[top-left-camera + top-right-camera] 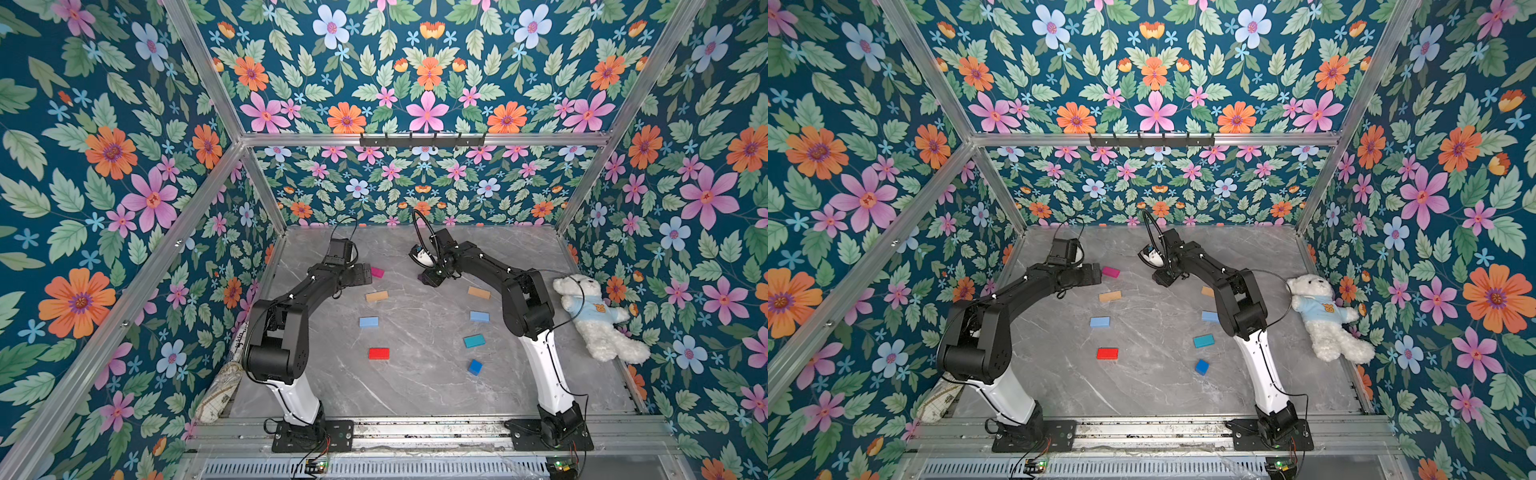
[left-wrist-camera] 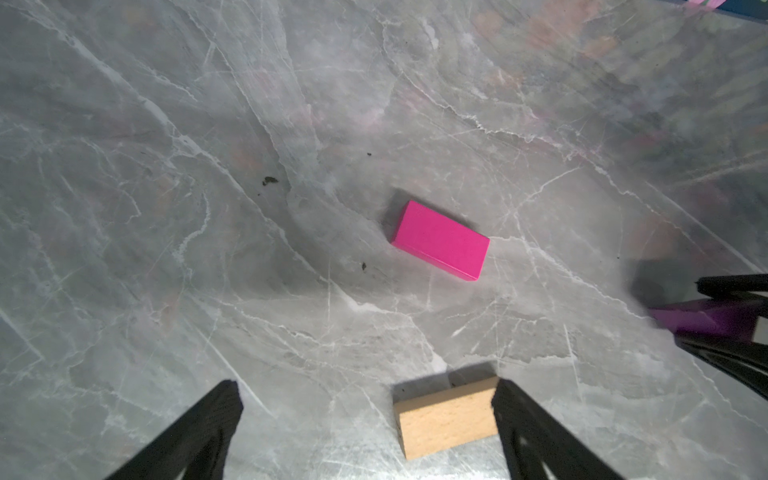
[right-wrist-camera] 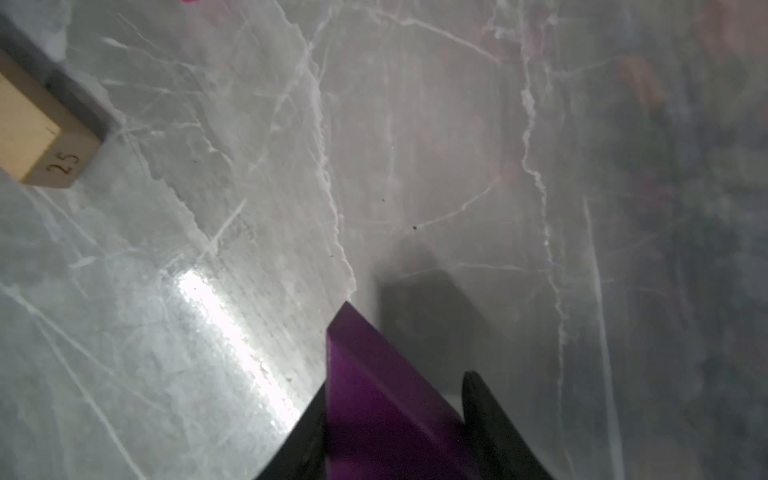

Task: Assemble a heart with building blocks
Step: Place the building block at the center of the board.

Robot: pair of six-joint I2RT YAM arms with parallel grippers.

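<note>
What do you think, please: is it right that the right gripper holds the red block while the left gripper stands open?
Not quite. The right gripper holds the purple triangle, as the right wrist view shows. The red block lies free on the table in both top views. The left gripper does stand open.

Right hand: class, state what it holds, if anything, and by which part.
The right hand holds the purple triangle, clamped on two opposite sides, with one pointed corner jutting out ahead.
</note>
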